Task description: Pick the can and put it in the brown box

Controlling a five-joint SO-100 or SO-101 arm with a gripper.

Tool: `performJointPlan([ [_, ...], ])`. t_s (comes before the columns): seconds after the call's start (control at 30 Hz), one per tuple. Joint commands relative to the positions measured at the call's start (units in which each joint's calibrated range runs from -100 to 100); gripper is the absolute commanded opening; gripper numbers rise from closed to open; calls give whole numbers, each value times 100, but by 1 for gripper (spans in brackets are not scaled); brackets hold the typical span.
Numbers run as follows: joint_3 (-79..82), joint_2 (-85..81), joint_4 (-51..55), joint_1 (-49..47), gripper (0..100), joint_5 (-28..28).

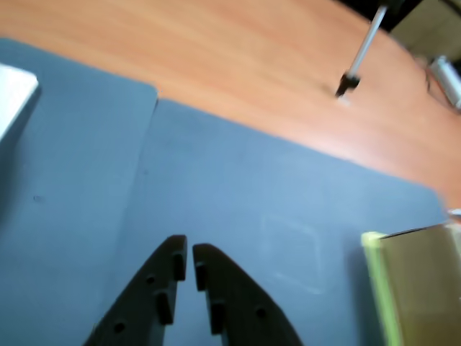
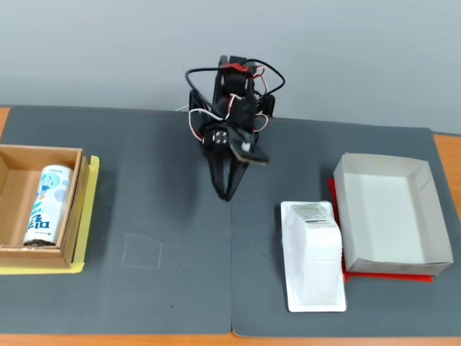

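The can [image 2: 47,205], white with light-blue print, lies on its side inside the brown box [image 2: 78,209] at the left of the fixed view. A corner of the box [image 1: 421,288] shows at the lower right of the wrist view; the can is hidden there. My gripper [image 2: 227,194] hangs over the dark mat near the middle, well to the right of the box, tilted far from straight down. In the wrist view my gripper [image 1: 189,254] has its fingertips nearly touching, with nothing between them.
A white plastic tray-shaped package [image 2: 312,256] lies at the lower right of the fixed view, next to a white-grey paper box [image 2: 425,216] on a red sheet. A yellow sheet [image 2: 90,216] lies under the brown box. A faint square outline [image 2: 142,252] marks the mat.
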Motion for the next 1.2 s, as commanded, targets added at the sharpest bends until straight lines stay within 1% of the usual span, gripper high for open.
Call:
performJointPlan([
  [0.0,482,-84,-47,-163,1,-267],
  [0.17,1188,-93,5,-123,1,-611],
  [0.3,1197,-93,14,-285,1,-918],
  [0.4,1197,-101,66,-277,1,-981],
  [0.47,1088,-101,343,-350,1,-981],
  [0.67,645,-110,1826,-651,1,-986],
  [0.73,563,-110,2147,-634,1,-991],
  [0.87,554,-110,2165,-643,1,-1142],
  [1.17,545,-101,2130,-691,1,-1184],
])
